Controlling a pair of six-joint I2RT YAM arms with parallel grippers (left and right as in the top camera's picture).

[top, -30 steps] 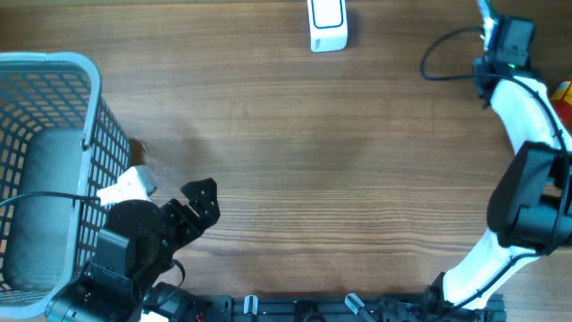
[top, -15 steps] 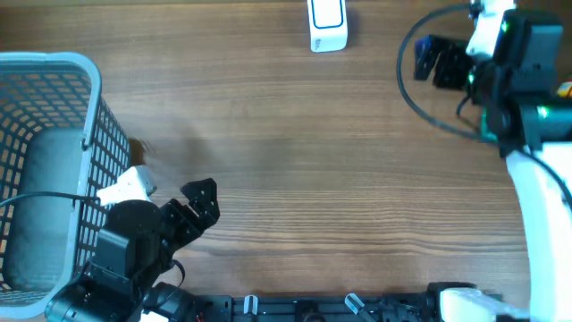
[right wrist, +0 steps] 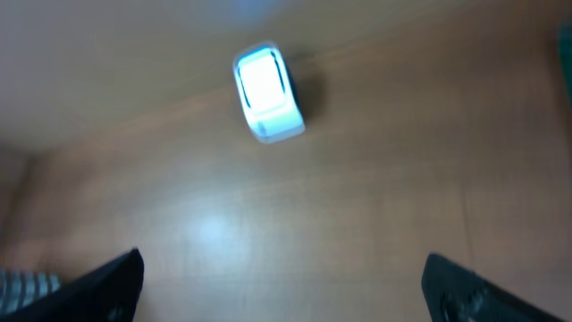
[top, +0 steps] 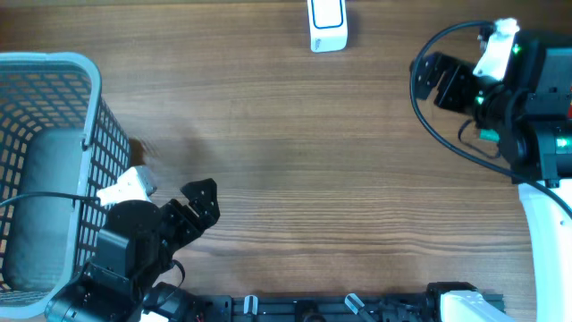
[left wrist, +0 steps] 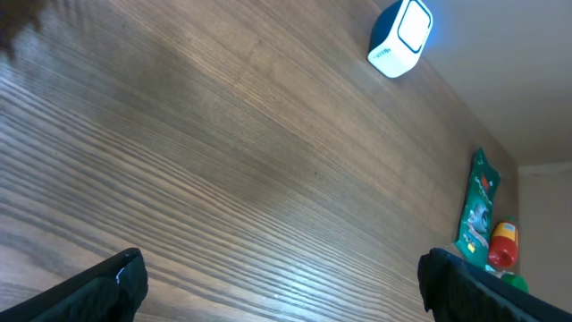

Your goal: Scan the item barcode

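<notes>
Spreading across every view, the wooden worktop (top: 295, 161) is carrying everything here. A pale grey-blue mesh basket (top: 54, 59) is standing at the left edge of the overhead frame, with a dark cable (top: 45, 197) running across it. The left arm (top: 134, 241) is crouching in the lower left corner just beside the basket. Its left fingers (left wrist: 107, 286) are standing spread wide, gripping nothing and touching nothing; in the wrist view only bare wood is showing between them. The right arm (top: 527, 134) is rising along the right edge. Its right fingers (top: 447, 85) are pointing toward the top centre, likewise gaping fully apart and holding nothing. The barcode scanner (top: 327, 25), a small white and blue box, is sitting at the top centre of the overhead frame, well apart from both arms. The right wrist view is showing it blurred, above centre. A green packet (left wrist: 478, 210) is lying at the lower right of the left wrist frame, with a red and yellow bottle (left wrist: 503, 246) just beside its lower end.
</notes>
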